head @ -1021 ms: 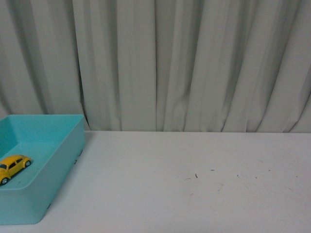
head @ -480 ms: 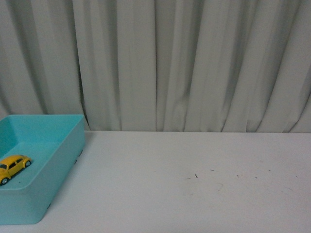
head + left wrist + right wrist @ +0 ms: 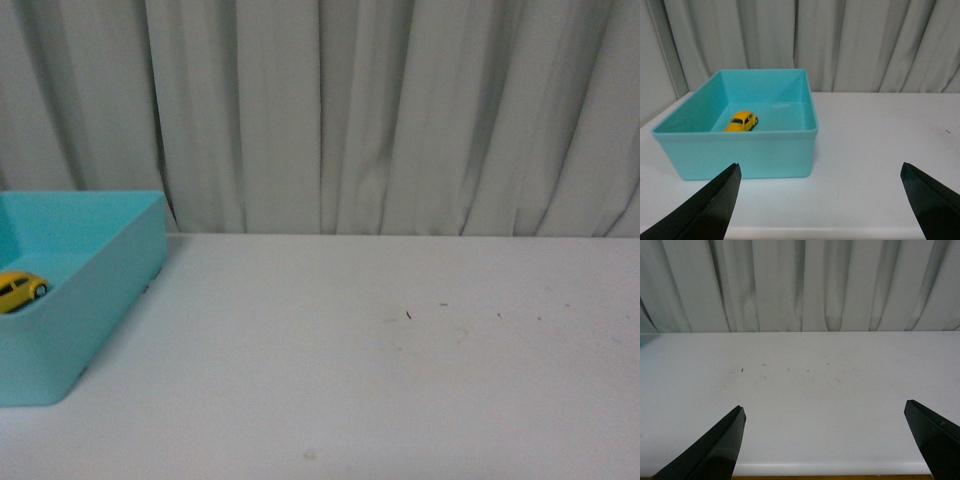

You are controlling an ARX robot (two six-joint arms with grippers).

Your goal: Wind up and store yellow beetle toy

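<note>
A pale curtain (image 3: 400, 110) hangs in folds across the whole back of the scene, and in front of it runs the white counter (image 3: 380, 370), bare apart from a few tiny dark specks near its middle. At the counter's left end sits a turquoise bin (image 3: 740, 147), open at the top, with straight walls and a flat floor.

The yellow beetle toy (image 3: 741, 120) stands on its wheels on the floor of that bin, away from the walls and touching nothing else. In the front view only part of the car shows above the bin's near wall.

The left pincer (image 3: 820, 200) is wide open and empty, its two dark fingertips spread to either side, held back from the bin's near wall and facing it. The right pincer (image 3: 825, 440) is likewise spread wide and holds nothing, pointed at the bare stretch of counter well away from the bin.

With the car lying in the bin and both arms clear of it, the storing step looks done, and the task seems at or near its end. Whether the car was wound cannot be told from this. If anything is left, it calls only for the arms to stay clear of the bin and come to rest.
</note>
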